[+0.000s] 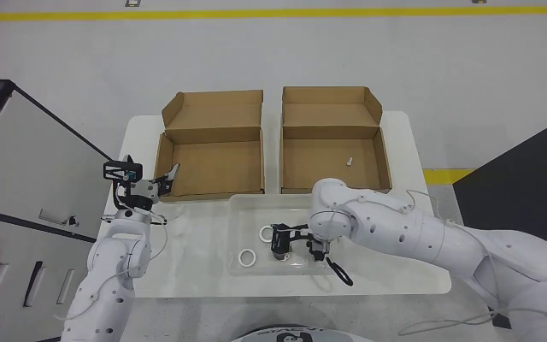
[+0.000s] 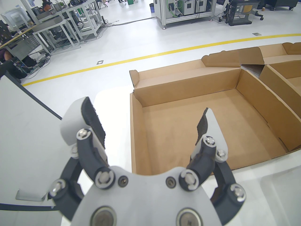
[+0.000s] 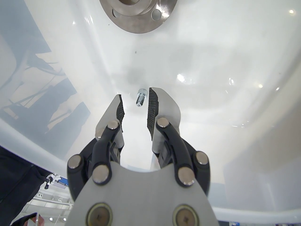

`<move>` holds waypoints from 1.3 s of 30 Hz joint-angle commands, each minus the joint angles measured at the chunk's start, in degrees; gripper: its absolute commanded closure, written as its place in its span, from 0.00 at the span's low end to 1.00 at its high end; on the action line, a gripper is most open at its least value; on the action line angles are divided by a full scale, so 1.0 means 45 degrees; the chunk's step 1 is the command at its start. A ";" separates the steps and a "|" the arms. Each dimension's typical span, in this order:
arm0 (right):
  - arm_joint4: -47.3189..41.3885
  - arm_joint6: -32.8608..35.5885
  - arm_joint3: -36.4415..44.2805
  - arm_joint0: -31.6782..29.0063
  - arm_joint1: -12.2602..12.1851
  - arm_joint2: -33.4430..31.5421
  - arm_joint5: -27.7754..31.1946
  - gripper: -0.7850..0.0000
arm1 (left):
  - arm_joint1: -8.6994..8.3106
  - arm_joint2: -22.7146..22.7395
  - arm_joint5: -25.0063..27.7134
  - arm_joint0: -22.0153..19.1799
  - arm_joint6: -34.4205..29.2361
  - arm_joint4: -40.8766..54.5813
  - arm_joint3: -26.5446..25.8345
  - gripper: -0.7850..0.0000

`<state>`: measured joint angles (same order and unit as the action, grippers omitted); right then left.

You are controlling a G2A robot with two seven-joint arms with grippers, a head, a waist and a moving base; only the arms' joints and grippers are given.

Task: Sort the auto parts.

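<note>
Seen from above, the white counter (image 1: 192, 265) carries two open cardboard boxes side by side across the upper middle of the frame. A shallow white tray (image 1: 256, 199) sits just below them, at the centre.

The right claw (image 1: 316, 248) hangs low inside the tray, towards its right part, with its arm coming in from the lower right. In its wrist view the right claw (image 3: 135, 95) has its fingers (image 3: 154, 104) parted only narrowly. A small silver bolt (image 3: 140, 97) lies on the tray floor (image 3: 211, 48) between the tips. One pad is very near the bolt's head and there is a gap on the other side; I cannot tell whether that pad touches it. A round metal flange (image 3: 138, 1) with a centre bore and small holes rests on the tray floor beyond the bolt, well apart from it.

Two white rings (image 1: 267, 232) (image 1: 249, 256) lie in the left part of the tray, near each other but not touching.

The right box (image 1: 325, 162) holds one small pale part (image 1: 349, 160) near its right wall. Nothing can be made out on the floor of the left box (image 1: 214, 162).

The left claw (image 1: 167, 178) is at centre left of the frame, just at the left box's lower left corner. Its wrist view shows the left claw (image 2: 147, 109) spread wide with nothing between its pads, poised above that corner of the left box (image 2: 188, 123).
</note>
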<state>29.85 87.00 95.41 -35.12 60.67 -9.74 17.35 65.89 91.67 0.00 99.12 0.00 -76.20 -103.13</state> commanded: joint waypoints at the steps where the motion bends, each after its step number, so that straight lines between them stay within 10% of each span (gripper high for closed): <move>1: 0.0011 -0.0017 -0.0038 -0.0012 0.0012 0.0000 0.0017 0.70 | 0.0000 0.0000 0.0000 0.0000 0.0000 0.0000 0.0000 0.00; 5: 0.0079 0.0011 -0.0133 -0.0034 0.0030 0.0000 -0.0011 1.00 | 0.0000 0.0000 0.0000 0.0000 0.0000 0.0000 0.0000 0.00; 19: -0.1282 0.0210 0.0911 0.1040 -0.0484 0.0000 -0.0213 1.00 | 0.0000 0.0000 0.0000 0.0000 0.0000 0.0000 0.0000 0.00; 39: -0.5707 -0.2428 0.2503 0.3703 -0.2783 0.0000 0.2418 1.00 | 0.0000 0.0000 0.0000 0.0000 0.0000 0.0000 0.0000 0.00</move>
<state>4.93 77.52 106.92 -18.70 48.93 -9.74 26.78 65.89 91.67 0.00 99.12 0.00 -76.20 -103.13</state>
